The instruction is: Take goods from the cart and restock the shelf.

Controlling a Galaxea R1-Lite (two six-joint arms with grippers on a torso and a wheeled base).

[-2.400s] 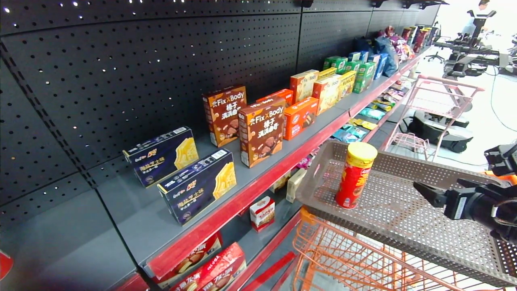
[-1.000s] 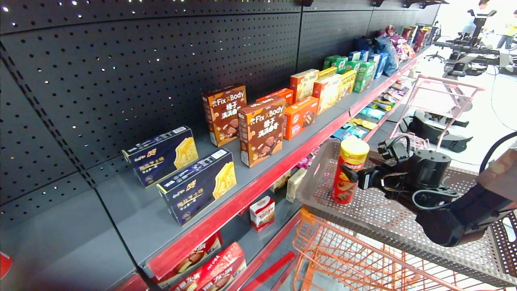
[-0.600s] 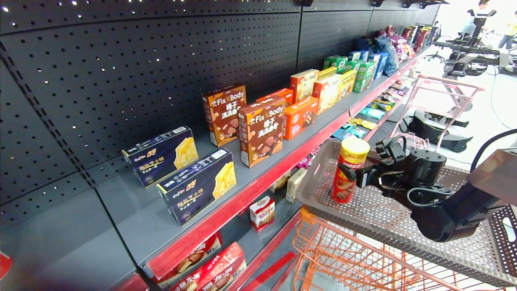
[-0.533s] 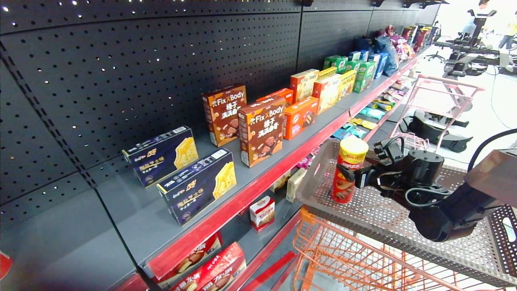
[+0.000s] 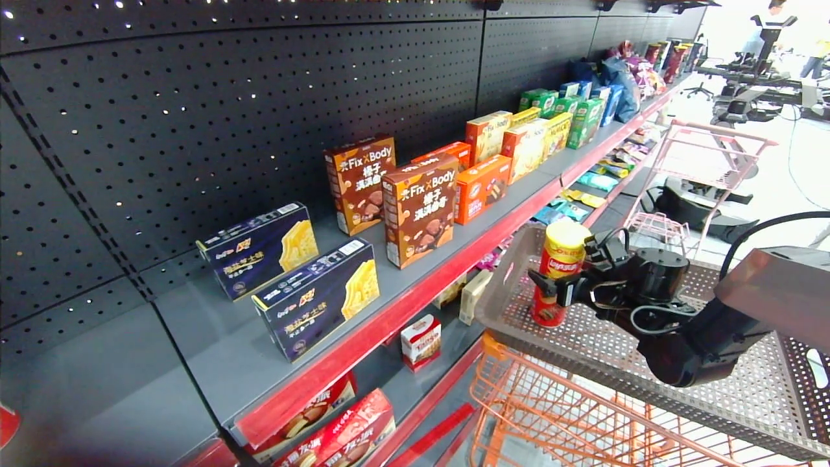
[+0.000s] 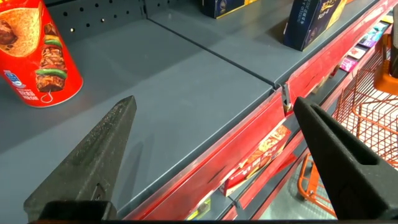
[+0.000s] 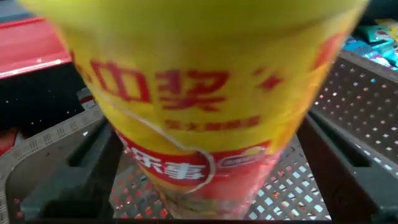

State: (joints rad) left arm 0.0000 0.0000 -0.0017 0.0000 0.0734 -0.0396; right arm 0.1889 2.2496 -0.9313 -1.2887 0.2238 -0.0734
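We've got the can [image 5: 559,272] standing on the grey perforated tray [image 5: 622,370] of the cart [image 5: 551,415]. It sits right between the jaws of the right gripper [image 5: 562,263], which are spread wide, one on each side of it. Just beyond that gripper runs the red-edged shelf [image 5: 415,298]. The left gripper [image 6: 211,134] is wide too, holding nothing, over the grey shelf board. Another can [image 6: 37,56] stands just beside it, and navy boxes [image 6: 311,22] are farther off.

Grey shelf [image 5: 220,350] — snack boxes [image 5: 420,211]; cart tray [image 5: 622,353] — canister [image 5: 564,259]
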